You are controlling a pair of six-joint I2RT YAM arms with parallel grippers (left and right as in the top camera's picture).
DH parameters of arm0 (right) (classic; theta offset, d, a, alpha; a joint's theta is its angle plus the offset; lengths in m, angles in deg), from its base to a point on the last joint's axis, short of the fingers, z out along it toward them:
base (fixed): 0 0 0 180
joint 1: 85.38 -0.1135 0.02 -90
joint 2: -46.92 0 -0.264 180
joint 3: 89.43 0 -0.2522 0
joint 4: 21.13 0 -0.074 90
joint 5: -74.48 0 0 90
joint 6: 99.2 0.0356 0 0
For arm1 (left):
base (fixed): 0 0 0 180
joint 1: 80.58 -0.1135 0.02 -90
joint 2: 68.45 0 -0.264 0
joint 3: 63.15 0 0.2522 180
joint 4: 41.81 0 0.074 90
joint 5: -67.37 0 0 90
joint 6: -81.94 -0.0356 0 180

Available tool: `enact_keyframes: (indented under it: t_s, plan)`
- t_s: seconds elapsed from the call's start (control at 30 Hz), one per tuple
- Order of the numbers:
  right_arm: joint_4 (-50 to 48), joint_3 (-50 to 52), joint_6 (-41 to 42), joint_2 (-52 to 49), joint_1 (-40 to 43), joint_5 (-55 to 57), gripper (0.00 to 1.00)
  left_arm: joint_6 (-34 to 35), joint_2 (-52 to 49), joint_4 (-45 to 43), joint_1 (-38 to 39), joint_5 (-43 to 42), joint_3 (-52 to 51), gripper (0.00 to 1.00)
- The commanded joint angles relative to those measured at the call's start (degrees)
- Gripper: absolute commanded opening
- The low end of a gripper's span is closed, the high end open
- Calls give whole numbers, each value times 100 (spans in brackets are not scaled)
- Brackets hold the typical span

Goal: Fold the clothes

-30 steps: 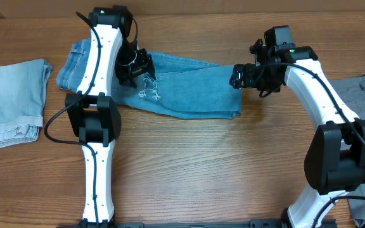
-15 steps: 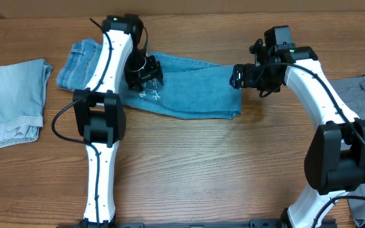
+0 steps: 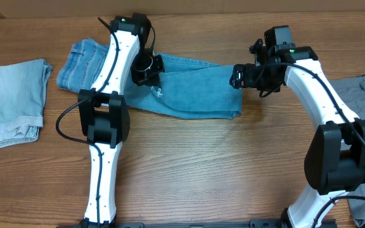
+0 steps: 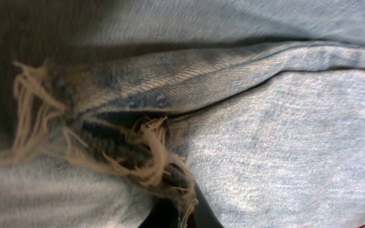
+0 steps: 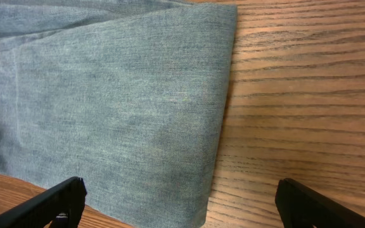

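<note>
My left hand (image 3: 147,69) grasps the jeans' (image 3: 195,88) frayed hem. My right hand (image 3: 237,77) hangs released over their fold.

Brown wooden table with a streaked lengthwise grain (image 3: 233,164), seen from overhead; lighting is even and shadows are soft. A paler tan strip (image 3: 233,5) borders its far edge. The right wrist view shows the grain close up.

The left gripper (image 3: 149,68) now sits farther right along the jeans (image 3: 195,85). The left arm (image 3: 103,120) has swung right with it. The pale frayed patch (image 3: 159,94) (plainly spread a second ago) shows only as a sliver beside the gripper.
</note>
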Motion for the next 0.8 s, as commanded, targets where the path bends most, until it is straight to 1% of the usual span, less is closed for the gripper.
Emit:
enact_keyframes:
  t_s: [0.0,0.13,0.2,0.3,0.33,0.37,0.43,0.5,0.53,0.57,0.6,0.63,0.67,0.77]
  plan:
    - [-13,-24,-22,92,7,24,100,-422,31,-212,37,-57,240,4]
    - [-13,-24,-22,92,7,66,100,-785,31,-203,33,-48,754,4]
    - [-13,-24,-22,92,7,66,100,-846,31,-186,33,-28,1163,4]
    - [-13,-24,-20,92,7,66,100,-839,31,-188,33,299,1521,4]
    - [-13,-24,-20,92,7,66,100,-839,31,-188,33,376,1526,6]
    - [-15,-24,-20,92,7,66,100,-839,31,-155,33,527,1519,9]
    - [-15,-24,-20,92,7,66,100,-839,31,-87,33,752,1488,11]
    - [-13,-24,-20,92,7,66,100,-839,31,13,50,979,1482,18]
    - [-13,-24,-20,92,7,66,100,-839,31,31,55,1045,1482,25]
    - [-11,-24,-20,92,7,66,100,-839,31,48,55,1108,1482,35]
    - [-11,-22,-20,92,7,66,100,-835,31,59,52,1134,1484,41]
    - [-31,-4,-20,92,7,68,100,-778,33,90,37,1130,1491,43]
    - [-111,59,-13,92,9,63,98,-664,33,146,28,1058,1491,42]
    - [-278,271,2,90,7,37,93,-645,33,195,90,470,1488,26]
